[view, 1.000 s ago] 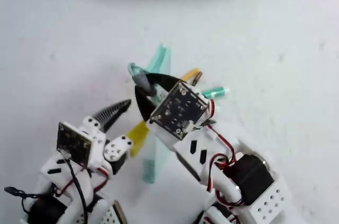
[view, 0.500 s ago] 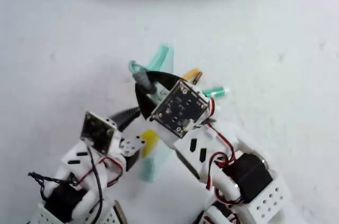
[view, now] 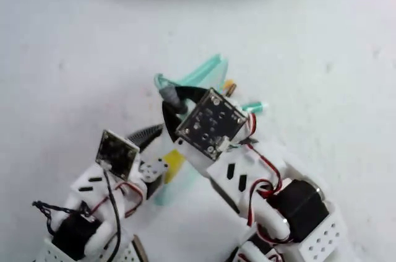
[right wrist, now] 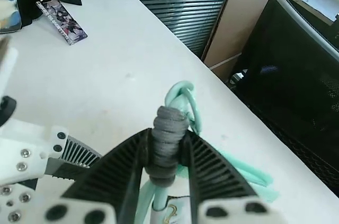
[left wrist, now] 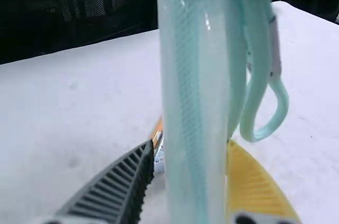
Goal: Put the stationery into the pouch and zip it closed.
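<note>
Left hand: nearest the arms' bases, at the lower end of the pouch. Its dark ribbed finger lies by one face and its yellow finger by the other, open around the pouch. The left wrist view shows the tips apart, on either side of the material.
Pouch: clear teal, standing on its long edge on the bench and held off flat by the right hand. It runs from beside the left hand, past the right hand, to its far corner. In the left wrist view it rises upright between the fingers.
Right hand: at the pouch's upper edge, with its black fingers clamped together on the pull; seen from its own wrist at.
Pull: a grey wrapped tab, upright between the right fingers.
Loop: a teal cord on the pull's far end, hanging free.
Pen: yellow-orange; its end shows just beyond the pouch, on the bench.
Marker: teal-capped, on the bench beside the right arm, outside the pouch.
Bench: white.
Card: flat on the bench, well beyond the hands.
</note>
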